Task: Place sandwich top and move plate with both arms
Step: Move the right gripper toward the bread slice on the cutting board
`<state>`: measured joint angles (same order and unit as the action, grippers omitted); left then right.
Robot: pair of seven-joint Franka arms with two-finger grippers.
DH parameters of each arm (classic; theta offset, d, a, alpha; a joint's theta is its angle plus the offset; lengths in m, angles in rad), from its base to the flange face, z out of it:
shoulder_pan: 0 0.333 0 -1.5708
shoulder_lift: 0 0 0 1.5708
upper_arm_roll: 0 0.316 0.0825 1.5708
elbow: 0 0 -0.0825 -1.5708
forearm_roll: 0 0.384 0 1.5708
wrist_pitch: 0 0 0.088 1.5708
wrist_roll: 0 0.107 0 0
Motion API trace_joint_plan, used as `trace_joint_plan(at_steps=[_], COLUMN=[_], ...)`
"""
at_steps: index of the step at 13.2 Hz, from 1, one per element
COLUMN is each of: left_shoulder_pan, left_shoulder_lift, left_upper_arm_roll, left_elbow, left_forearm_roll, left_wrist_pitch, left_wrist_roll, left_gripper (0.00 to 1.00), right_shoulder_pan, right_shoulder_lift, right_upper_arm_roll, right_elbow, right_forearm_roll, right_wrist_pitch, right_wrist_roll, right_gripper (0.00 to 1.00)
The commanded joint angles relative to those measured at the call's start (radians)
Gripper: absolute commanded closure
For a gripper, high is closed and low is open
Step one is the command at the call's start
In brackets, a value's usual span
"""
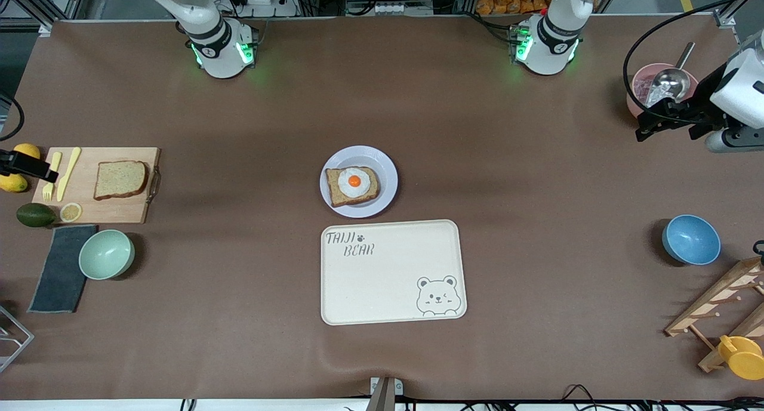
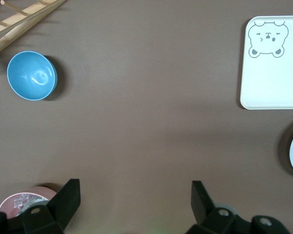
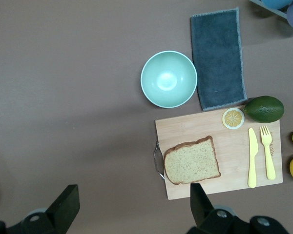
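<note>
Sandwich top (image 1: 120,179) lies flat on cutting board (image 1: 98,185) at the surface's right-arm end, at 9 o'clock from the plate (image 1: 386,175), which carries egg toast (image 1: 352,185) mid-surface; tray (image 1: 392,272) at its 6 o'clock. Right pincer (image 3: 132,207) hangs wide above the board edge; left pincer (image 2: 136,204) wide, beside pink bowl (image 2: 24,201).

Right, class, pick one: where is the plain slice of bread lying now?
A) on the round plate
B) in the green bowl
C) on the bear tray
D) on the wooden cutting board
D: the plain slice of bread lies flat on the wooden cutting board, beside the yellow knife.
</note>
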<state>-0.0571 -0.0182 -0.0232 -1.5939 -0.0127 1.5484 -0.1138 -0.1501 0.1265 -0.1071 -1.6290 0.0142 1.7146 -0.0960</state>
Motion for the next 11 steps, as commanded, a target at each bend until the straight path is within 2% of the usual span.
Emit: trace_joint_plan(at_steps=[1, 4, 11], left_shoulder_pan=[0.003, 0.003, 0.003], left_shoulder_lift=[-0.008, -0.017, -0.025], left_upper_arm_roll=[-0.001, 0.005, 0.002], left_elbow=[0.014, 0.014, 0.014], left_forearm_roll=[0.02, 0.022, 0.022], left_wrist_pitch=[-0.007, -0.011, -0.025], left_wrist_roll=[-0.001, 0.002, -0.001], left_gripper=[0.0, 0.0, 0.0], right_shoulder_pan=[-0.041, -0.115, -0.204], right_shoulder_lift=[-0.002, 0.016, 0.14], right_upper_arm_roll=[0.01, 0.012, 0.01], right_elbow=[-0.07, -0.158, -0.175], right_forearm_roll=[-0.002, 0.01, 0.07], right_wrist_pitch=[0.081, 0.215, 0.243], right_wrist_roll=[-0.066, -0.192, -0.341], right_gripper=[0.0, 0.0, 0.0])
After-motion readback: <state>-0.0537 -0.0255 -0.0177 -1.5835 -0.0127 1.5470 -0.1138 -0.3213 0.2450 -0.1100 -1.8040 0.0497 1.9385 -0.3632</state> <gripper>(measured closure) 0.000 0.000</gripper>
